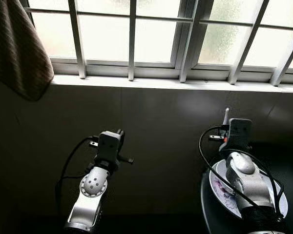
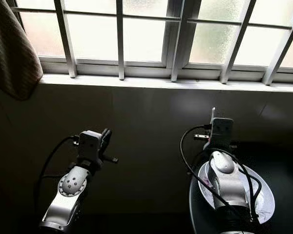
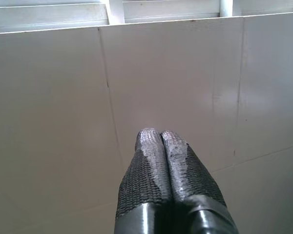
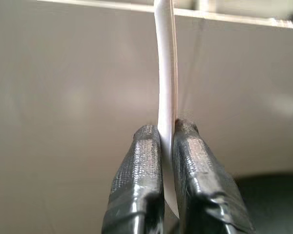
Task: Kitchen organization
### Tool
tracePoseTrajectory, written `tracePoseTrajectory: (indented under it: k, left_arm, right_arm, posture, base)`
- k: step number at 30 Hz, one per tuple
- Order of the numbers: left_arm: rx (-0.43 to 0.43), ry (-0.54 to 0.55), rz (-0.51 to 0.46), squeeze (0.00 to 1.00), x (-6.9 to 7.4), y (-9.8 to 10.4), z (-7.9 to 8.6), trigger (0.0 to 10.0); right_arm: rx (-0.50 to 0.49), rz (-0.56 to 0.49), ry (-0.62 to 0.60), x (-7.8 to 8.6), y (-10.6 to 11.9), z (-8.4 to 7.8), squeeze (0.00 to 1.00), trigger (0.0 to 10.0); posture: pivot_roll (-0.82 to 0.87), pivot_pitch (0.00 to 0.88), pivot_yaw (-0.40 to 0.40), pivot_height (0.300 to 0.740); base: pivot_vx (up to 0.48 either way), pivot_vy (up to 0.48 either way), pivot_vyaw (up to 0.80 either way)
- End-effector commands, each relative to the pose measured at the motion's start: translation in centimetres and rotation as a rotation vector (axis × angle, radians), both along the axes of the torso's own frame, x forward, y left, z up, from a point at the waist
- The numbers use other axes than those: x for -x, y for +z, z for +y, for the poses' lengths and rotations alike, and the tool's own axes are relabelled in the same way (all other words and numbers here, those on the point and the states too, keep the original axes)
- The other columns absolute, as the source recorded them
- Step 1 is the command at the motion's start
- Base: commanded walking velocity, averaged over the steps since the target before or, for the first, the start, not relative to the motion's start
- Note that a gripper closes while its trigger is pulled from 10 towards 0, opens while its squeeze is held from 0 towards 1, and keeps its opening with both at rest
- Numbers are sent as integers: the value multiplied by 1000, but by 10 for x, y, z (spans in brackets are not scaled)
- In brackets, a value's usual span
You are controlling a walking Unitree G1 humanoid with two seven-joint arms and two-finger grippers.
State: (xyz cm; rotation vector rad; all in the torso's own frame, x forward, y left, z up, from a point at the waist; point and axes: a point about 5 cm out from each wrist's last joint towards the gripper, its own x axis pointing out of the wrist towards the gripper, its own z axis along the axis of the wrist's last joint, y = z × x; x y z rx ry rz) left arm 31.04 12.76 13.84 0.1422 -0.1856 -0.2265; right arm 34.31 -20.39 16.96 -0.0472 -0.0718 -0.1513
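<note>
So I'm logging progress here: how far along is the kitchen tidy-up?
Nothing looks put away yet. In hand: the right pincer is shut on a thin white piece, seen edge-on, held up before the tiled wall. Left: placing it, and the patterned plate under the right arm. The left pincer is shut, empty.

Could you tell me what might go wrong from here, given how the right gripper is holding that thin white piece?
The right gripper pinches the thin white piece edge-on near one end, so it could slip or twist out.

Its free end points up in front of the tiled wall; moving forward may knock it.

The plate lies under the right arm, so lowering the arm could strike it.
</note>
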Motion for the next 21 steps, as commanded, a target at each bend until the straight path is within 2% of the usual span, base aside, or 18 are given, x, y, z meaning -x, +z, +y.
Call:
tracePoseTrajectory:
  k: [1, 8, 11, 15, 21]
  left_arm:
    - [-5, -7, 3, 0, -1, -1, -3, 10000]
    - [-13, 22, 3, 0, -2, -2, 3, 10000]
    - [-12, 33, 8, 0, -2, -2, 5, 10000]
    - [5, 23, 51, 0, -3, -6, 5, 10000]
    - [3, 19, 24, 0, -1, -4, 4, 10000]
  right_arm:
    - [46, -43, 18, 4, 4, 5, 0, 0]
    - [101, -107, 131, 8, 8, 27, 0, 0]
    - [110, -109, 141, 9, 7, 29, 0, 0]
    - [133, -108, 165, 13, 2, 33, 0, 0]
    - [139, -112, 193, 16, 0, 40, 0, 0]
  posture:
    - [26, 0, -61, 740]
    - [31, 0, -63, 740]
    - [32, 0, -63, 740]
    - [33, 0, -62, 740]
    - [31, 0, -59, 740]
  base:
    - [0, 0, 0]
    - [0, 0, 0]
    - [0, 0, 0]
    - [-60, 186, 800]
    - [-160, 421, 800]
